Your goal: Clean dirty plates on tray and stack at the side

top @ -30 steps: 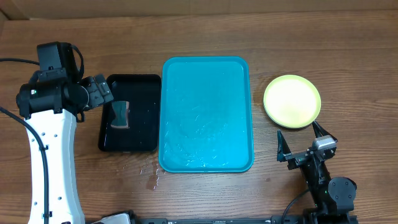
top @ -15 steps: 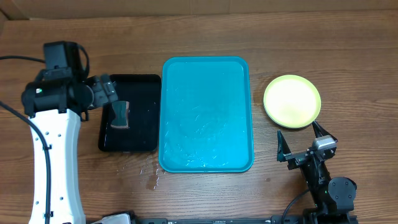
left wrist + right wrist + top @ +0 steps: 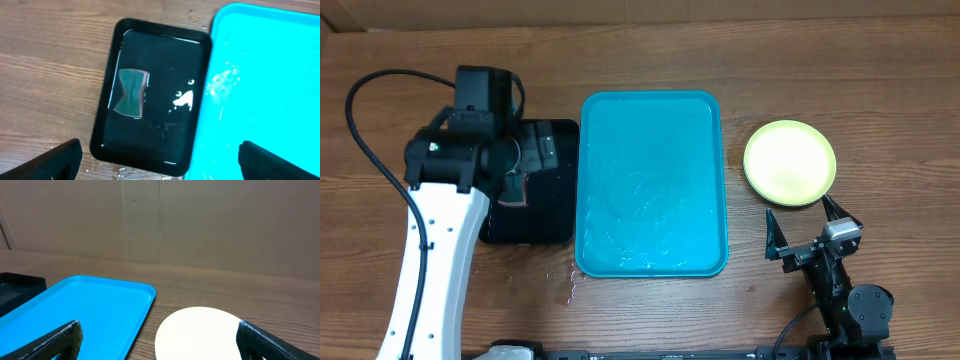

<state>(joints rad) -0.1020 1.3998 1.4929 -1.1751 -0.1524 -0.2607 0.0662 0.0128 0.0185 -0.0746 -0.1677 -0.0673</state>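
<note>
The turquoise tray [image 3: 653,183] lies mid-table with no plates on it, only wet streaks; it also shows in the left wrist view [image 3: 265,75] and the right wrist view [image 3: 85,305]. A pale yellow-green plate [image 3: 790,162] rests on the wood right of the tray; whether other plates lie under it I cannot tell. My right gripper [image 3: 802,222] stands open just in front of that plate [image 3: 200,330], nothing between its fingers [image 3: 162,340]. My left gripper [image 3: 160,169] hangs open above the small black tray, empty.
The black tray [image 3: 535,225] sits against the turquoise tray's left side, holding water and a green hourglass-shaped sponge [image 3: 131,93]. Water drops [image 3: 563,280] spot the wood at the trays' front corners. A cardboard wall [image 3: 160,220] stands behind the table.
My left arm has swung to the right and now covers the left part of the black tray. The right arm, the plate and both trays have not moved.
</note>
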